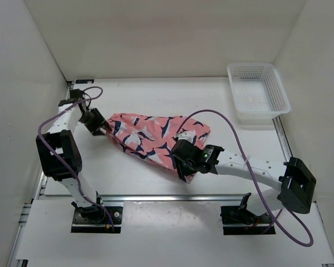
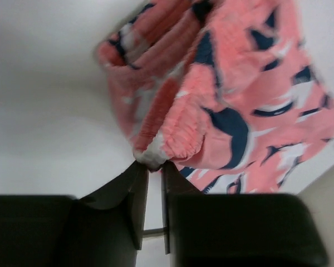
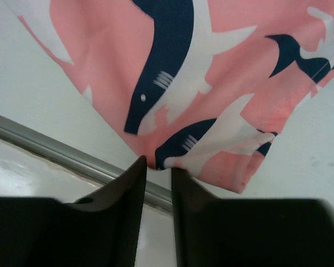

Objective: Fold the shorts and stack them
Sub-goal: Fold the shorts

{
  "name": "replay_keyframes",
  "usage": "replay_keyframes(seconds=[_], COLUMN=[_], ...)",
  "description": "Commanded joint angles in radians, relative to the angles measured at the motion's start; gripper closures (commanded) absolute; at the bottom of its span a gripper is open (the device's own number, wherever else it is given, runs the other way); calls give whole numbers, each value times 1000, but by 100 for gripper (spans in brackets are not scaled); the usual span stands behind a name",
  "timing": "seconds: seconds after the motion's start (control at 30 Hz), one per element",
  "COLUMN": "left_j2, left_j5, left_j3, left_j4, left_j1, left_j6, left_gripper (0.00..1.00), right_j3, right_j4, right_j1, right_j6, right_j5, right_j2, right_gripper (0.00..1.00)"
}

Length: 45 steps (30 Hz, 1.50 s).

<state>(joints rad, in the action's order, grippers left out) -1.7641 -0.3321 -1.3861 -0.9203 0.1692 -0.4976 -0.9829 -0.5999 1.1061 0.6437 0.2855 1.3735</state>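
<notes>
Top external view: the shorts (image 1: 150,139) lie in the middle of the surface (image 1: 172,97). The left end effector (image 2: 154,165) meets their gathered edge and the right end effector (image 3: 157,162) a near corner, probably to pull the cloth flat for folding. Both jaws stand narrow; I cannot tell if they pinch. The fabric is coral-pink with navy-and-white sharks and is somewhat wrinkled.
</notes>
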Motion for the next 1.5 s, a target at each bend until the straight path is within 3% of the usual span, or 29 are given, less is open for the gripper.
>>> replay_keyframes(seconds=[0.0,0.03,0.07,0.17,0.33,0.43,0.53,0.67,0.77,0.8,0.87,0.9,0.97,1.0,1.07,1.13,1.17,1.23,1.27,1.33,1.37,1.4,1.43,1.47], left_j2=[107,124,139,164,100,16,-75,-153,-192,-201,-215,-225,-225,-225,-225,-204,-175,-134,-83,-31,19,41,60,75], left_j5=[79,93,114,137,162,162,162,139,150,150,150,150,159,159,159,183,195,226,237,252,263,263,263,274], left_j3=[73,88,99,90,36,24,3,-20,-30,-39,-39,-50,-50,-50,-41,-22,-10,42,62,125,143,159,180,180], left_j4=[-14,-14,-25,-25,-34,-6,34,55,69,69,69,69,69,69,69,69,69,45,44,35,26,26,26,26], left_j1=[19,19,19,30,30,30,21,9,-2,-2,-2,-2,-2,-2,-2,-2,-2,-2,-2,-2,-2,-2,-2,-2], left_j6=[13,22,22,42,51,60,70,70,59,48,39,39,39,39,39,39,39,25,25,13,13,13,13,2], left_gripper=[23,4,0,0,4,1,1,1,9,21,34,53,72,87,90,90,90,90,90,76,59,35,6,0], right_j3=[29,29,29,10,10,101,265,377,388,388,401,401,401,388,359,294,273,212,193,150,103,83,61,41], right_j4=[-57,-70,-81,-90,-90,-51,102,282,324,363,420,420,448,448,448,393,372,316,301,254,235,220,201,201], right_j1=[15,26,26,12,-148,-327,-466,-512,-503,-503,-494,-485,-485,-485,-485,-494,-503,-526,-543,-558,-558,-571,-571,-583], right_j6=[28,40,59,79,151,261,356,465,475,485,496,496,476,461,407,361,340,269,246,174,151,128,104,61], right_j5=[-5,-5,4,27,-84,-274,-402,-500,-513,-513,-503,-485,-462,-435,-410,-376,-337,-298,-275,-238,-182,-165,-164,-164], right_j2=[-17,-17,-31,-94,-195,-247,-283,-261,-186,-150,-113,-76,-12,10,74,108,134,154,174,197,217,228,237,248], right_gripper=[47,37,21,6,9,9,7,7,7,11,15,18,27,39,55,81,89,99,99,99,99,99,90,72])
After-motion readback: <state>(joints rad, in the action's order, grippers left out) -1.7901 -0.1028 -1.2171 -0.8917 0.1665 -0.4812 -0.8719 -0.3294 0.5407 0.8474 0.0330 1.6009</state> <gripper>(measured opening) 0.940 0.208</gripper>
